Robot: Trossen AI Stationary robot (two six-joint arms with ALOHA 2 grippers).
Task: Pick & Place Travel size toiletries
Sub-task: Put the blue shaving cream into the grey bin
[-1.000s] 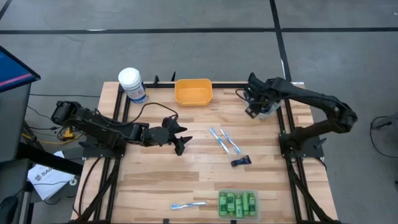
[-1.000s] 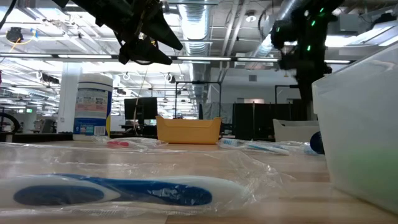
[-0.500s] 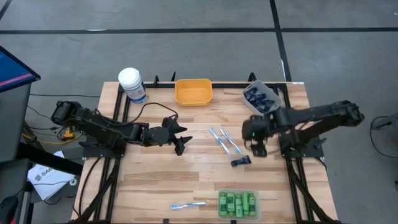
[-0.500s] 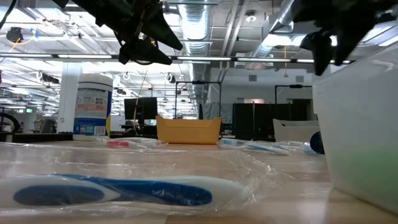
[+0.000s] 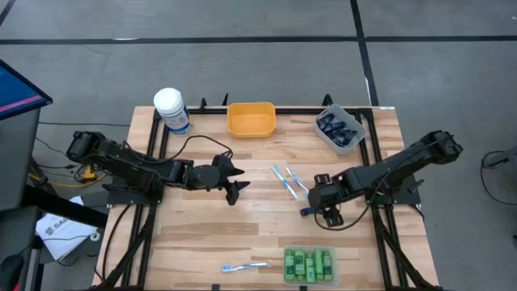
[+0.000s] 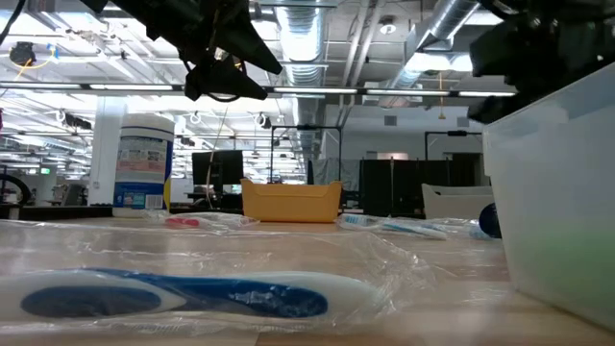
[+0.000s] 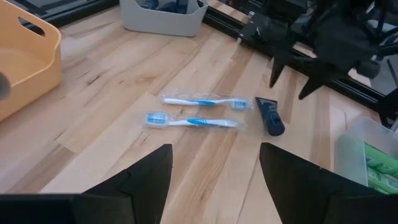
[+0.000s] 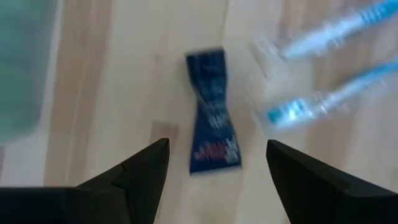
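A dark navy flat tube (image 5: 307, 212) lies flat on the wood table, right of centre; it also shows in the right wrist view (image 8: 213, 112). My right gripper (image 5: 325, 212) hangs open above it, pointing down, with a finger on either side of the tube (image 8: 217, 149), touching nothing. Two light-blue and white toothbrushes (image 5: 283, 179) (image 5: 300, 183) lie side by side just beyond the tube. My left gripper (image 5: 234, 184) is open and empty at the table's middle, left of the toothbrushes (image 7: 216, 152). A third toothbrush (image 5: 245, 266) lies near the front edge.
A grey bin (image 5: 339, 129) holding navy tubes stands at the far right. An orange bin (image 5: 250, 119) stands at the far middle and a white-lidded canister (image 5: 171, 109) at the far left. A clear bin (image 5: 307, 264) of green bottles stands at the near edge.
My right gripper has come from over the grey bin at the far right toward the near edge and leftward. It has come down to stand over the navy tube. The tube and the toothbrushes have stayed where they were.
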